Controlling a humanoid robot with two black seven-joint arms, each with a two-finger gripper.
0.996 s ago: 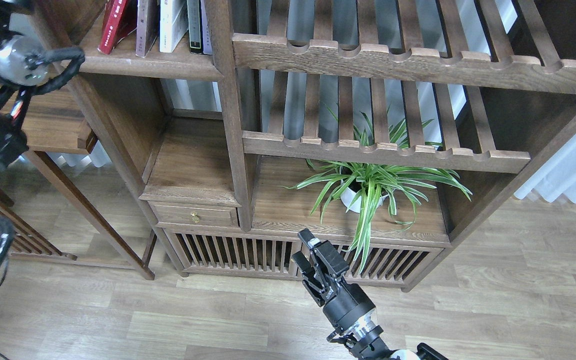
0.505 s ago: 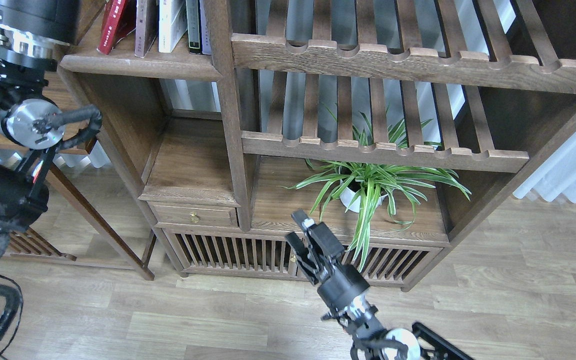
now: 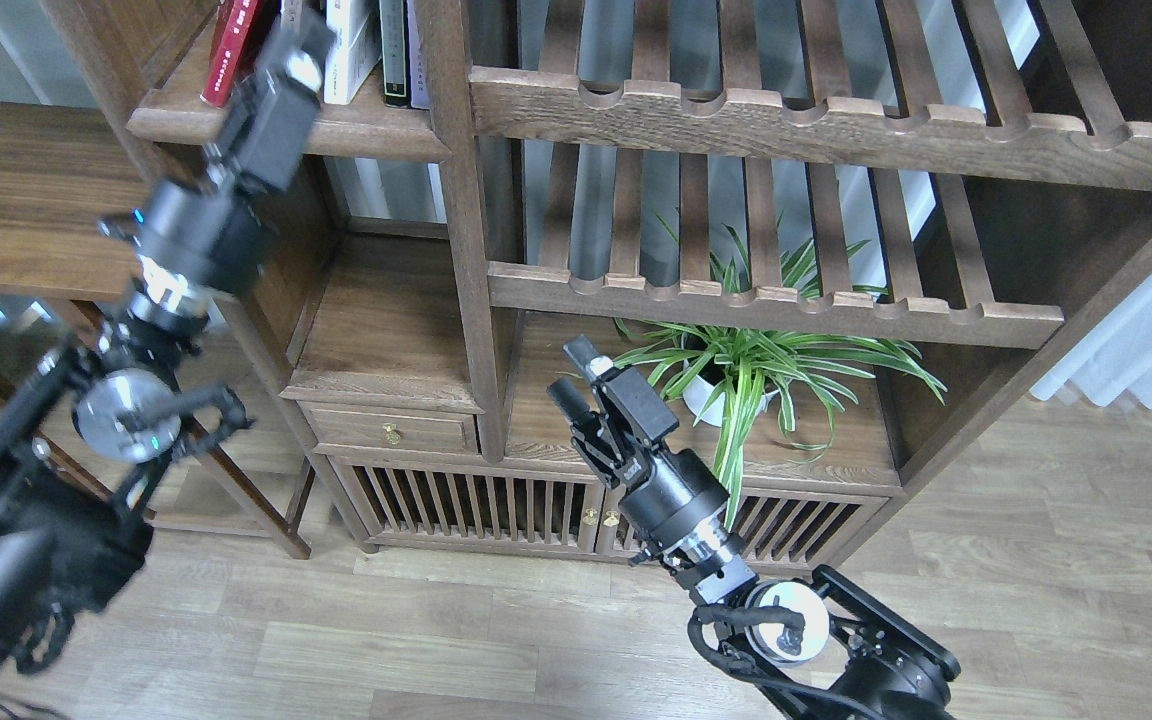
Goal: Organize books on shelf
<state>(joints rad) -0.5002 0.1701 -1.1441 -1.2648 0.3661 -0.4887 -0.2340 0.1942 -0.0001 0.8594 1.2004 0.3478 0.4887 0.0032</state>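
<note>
The shelf (image 3: 356,135) is the dark wooden plank compartment at the top left. On it a red book (image 3: 228,45) leans to the right, next to a white book (image 3: 346,50) and thin dark-spined books (image 3: 393,50). My left gripper (image 3: 294,50) is blurred by motion; it is raised in front of this shelf, just right of the red book, and covers whatever stands between the red and white books. I cannot tell whether it is open or shut. My right gripper (image 3: 574,372) is open and empty, in front of the lower compartment left of the plant.
A spider plant in a white pot (image 3: 706,395) stands on the lower right board. Two slatted, notched racks (image 3: 786,112) (image 3: 766,300) sit above it. A small drawer (image 3: 391,432) is under the middle-left compartment. A wooden side table (image 3: 26,230) stands at the left.
My left arm has swung down and to the right, bringing its gripper into view at the book shelf. My right gripper has risen up and slightly to the left.
</note>
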